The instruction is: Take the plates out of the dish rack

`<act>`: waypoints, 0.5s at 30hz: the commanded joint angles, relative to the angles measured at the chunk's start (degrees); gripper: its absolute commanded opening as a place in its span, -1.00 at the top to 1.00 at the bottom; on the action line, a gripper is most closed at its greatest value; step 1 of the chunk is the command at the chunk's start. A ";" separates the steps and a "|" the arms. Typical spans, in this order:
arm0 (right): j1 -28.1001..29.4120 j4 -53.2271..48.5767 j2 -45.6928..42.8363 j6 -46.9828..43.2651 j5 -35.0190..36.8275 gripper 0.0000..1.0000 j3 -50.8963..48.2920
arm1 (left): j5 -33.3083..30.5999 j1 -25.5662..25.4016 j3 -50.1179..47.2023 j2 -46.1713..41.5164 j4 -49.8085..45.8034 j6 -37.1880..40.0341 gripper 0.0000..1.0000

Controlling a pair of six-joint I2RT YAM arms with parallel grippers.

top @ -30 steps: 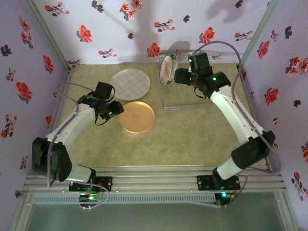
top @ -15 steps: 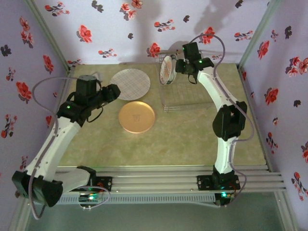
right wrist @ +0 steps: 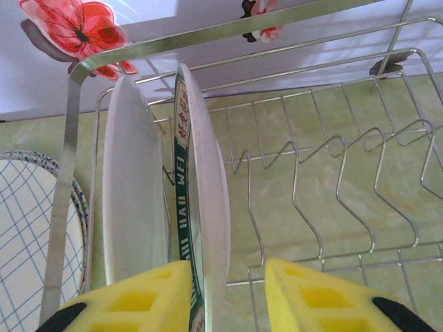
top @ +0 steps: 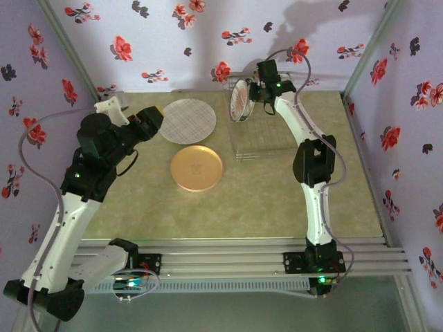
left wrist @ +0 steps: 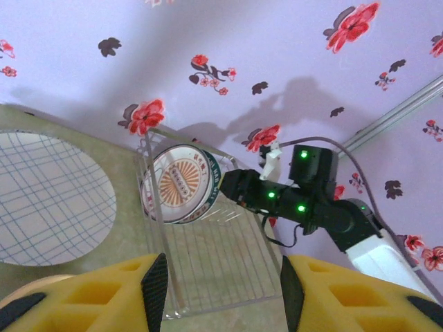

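Two plates stand upright at the left end of the wire dish rack. A plain white back is on the left. Beside it is a green-rimmed plate. My right gripper straddles the green-rimmed plate's top edge. Its left finger is between the two plates and touches it, while the right finger stands off with a gap, so the gripper is open. My left gripper hangs open and empty above the table's left side. A grid-patterned plate and an orange plate lie flat on the table.
The rack's other slots to the right of the two plates are bare wire. The flowered back wall rises right behind the rack. The right arm's forearm stretches over the rack.
The right gripper has moved left onto the racked plates and its jaws have narrowed around the green-rimmed one. The left arm has lifted and drawn back to the left.
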 commanded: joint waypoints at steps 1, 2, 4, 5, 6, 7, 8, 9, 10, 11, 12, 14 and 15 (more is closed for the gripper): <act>-0.48 1.15 1.58 -0.23 -0.43 0.34 2.47 | -0.36 -0.36 1.16 -1.10 1.19 -0.22 0.01; -0.55 1.41 1.99 -0.23 -0.68 0.34 2.74 | -0.70 -0.39 1.17 -1.32 0.78 -0.13 0.01; -0.48 1.61 2.70 -0.08 -1.00 0.37 3.17 | -1.07 -0.35 1.08 -1.68 0.24 -0.06 0.01; -0.50 1.76 3.12 0.02 -1.08 0.38 3.41 | -1.18 -0.35 1.00 -1.84 0.07 -0.09 0.01; -0.51 1.87 3.47 0.10 -1.10 0.40 3.58 | -1.29 -0.40 0.95 -1.99 -0.12 0.00 0.01; -0.51 1.96 3.71 0.16 -1.17 0.41 3.72 | -1.37 -0.37 0.91 -2.03 -0.28 -0.04 0.01; -0.51 2.05 4.04 0.30 -1.17 0.42 3.94 | -1.37 -0.35 0.91 -2.12 -0.44 -0.04 0.01; -0.51 2.05 4.38 0.35 -1.10 0.43 4.20 | -1.46 -0.34 0.91 -2.13 -0.54 0.08 0.01; -0.50 2.07 4.62 0.47 -1.09 0.45 4.41 | -1.49 -0.35 0.90 -2.15 -0.65 0.11 0.01; -0.51 2.10 4.89 0.56 -1.13 0.46 4.70 | -1.55 -0.39 0.84 -2.12 -0.79 0.07 0.01; -0.49 2.10 5.11 0.62 -1.09 0.47 4.83 | -1.55 -0.34 0.82 -2.17 -0.83 0.09 0.01; -0.42 2.14 5.62 0.62 -0.96 0.51 5.33 | -1.63 -0.35 0.68 -2.12 -0.88 0.11 0.00; -0.34 1.99 5.77 0.60 -0.70 0.53 5.61 | -1.64 -0.35 0.73 -2.12 -0.88 0.12 0.01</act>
